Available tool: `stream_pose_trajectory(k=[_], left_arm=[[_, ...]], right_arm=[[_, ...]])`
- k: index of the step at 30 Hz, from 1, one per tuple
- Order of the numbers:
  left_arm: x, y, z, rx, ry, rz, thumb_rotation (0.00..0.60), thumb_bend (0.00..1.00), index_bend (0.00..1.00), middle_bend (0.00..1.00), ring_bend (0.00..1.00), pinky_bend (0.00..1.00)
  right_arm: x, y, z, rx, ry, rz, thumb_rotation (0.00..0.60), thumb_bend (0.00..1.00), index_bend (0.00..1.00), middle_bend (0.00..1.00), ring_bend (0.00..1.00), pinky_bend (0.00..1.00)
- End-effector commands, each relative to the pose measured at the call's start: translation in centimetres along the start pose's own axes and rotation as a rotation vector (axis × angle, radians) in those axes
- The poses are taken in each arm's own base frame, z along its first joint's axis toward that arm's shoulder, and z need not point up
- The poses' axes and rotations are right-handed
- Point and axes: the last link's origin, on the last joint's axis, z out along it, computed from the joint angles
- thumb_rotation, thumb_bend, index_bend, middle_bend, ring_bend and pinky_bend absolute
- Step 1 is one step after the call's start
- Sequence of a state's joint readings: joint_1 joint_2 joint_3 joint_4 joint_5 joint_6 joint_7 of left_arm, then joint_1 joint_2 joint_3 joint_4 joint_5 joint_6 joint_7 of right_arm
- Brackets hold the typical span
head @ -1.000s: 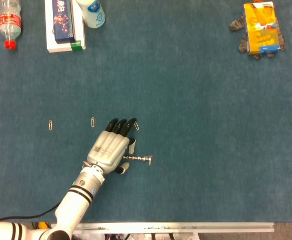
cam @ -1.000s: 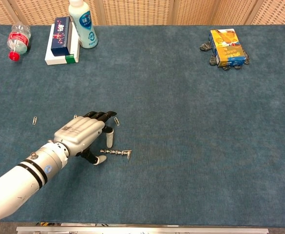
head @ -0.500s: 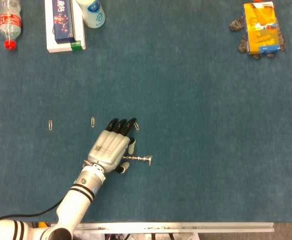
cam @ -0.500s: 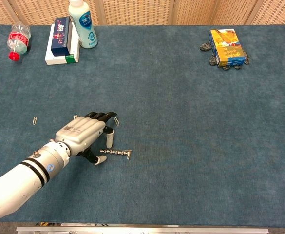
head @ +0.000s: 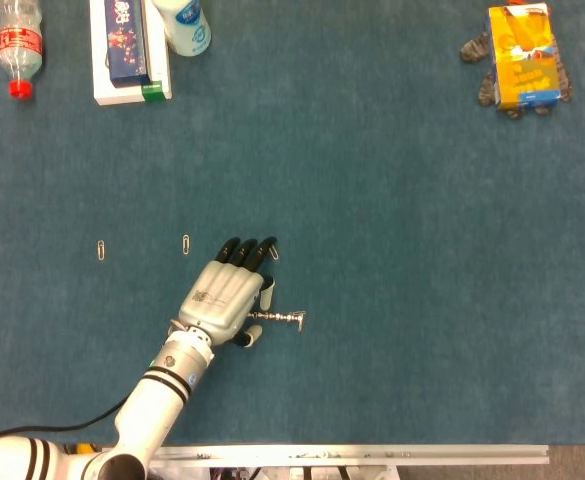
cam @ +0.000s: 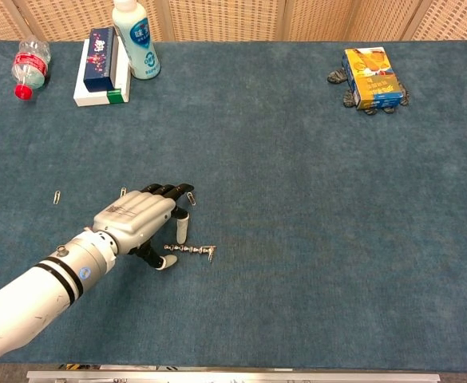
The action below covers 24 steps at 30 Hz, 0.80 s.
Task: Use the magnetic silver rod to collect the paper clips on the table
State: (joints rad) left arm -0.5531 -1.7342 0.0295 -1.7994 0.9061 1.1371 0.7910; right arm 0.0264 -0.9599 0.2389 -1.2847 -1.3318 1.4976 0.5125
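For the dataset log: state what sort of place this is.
Probably a robot test bench in a lab, not a home: a wide blue felt-covered table, a woven screen wall behind it, and staged props such as small metal paper clips and a silver rod.

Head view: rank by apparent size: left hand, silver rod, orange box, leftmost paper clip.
1. left hand
2. orange box, roughly comparable to the hand; it lies farther away, so true order is unsure
3. silver rod, partly hidden under the hand
4. leftmost paper clip
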Motion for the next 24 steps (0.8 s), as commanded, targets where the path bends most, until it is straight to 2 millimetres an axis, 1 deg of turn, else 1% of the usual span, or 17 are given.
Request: stream_pose_trajectory(k=[1,12,24], left_arm=[[0.02,-0.05,0.08,0.003,0.008,0.004,0.600,0.25,0.48,0.02,0.00,0.00],[-0.15,0.00,0.15,0.003,0.015,0.012,0.600,0.25,0.51,0.02,0.00,0.00],[-0.21,0.04,0.34,0.004,0.012,0.015,0.600,0.25,0.51,0.02,0.00,0.00]], right_arm=[[0.03,0.02,0.00,-0.001,0.001,0.000,0.600,0.37,0.24,0.16,0.00,0.01],[0.04,0.09,-0.06,-0.002,0.002,0.002,0.600,0.37,0.24,0.16,0.00,0.01],[-0.05,0.23,-0.11,-0.005,-0.001,0.002,0.600,0.37,0.24,0.16,0.00,0.01]])
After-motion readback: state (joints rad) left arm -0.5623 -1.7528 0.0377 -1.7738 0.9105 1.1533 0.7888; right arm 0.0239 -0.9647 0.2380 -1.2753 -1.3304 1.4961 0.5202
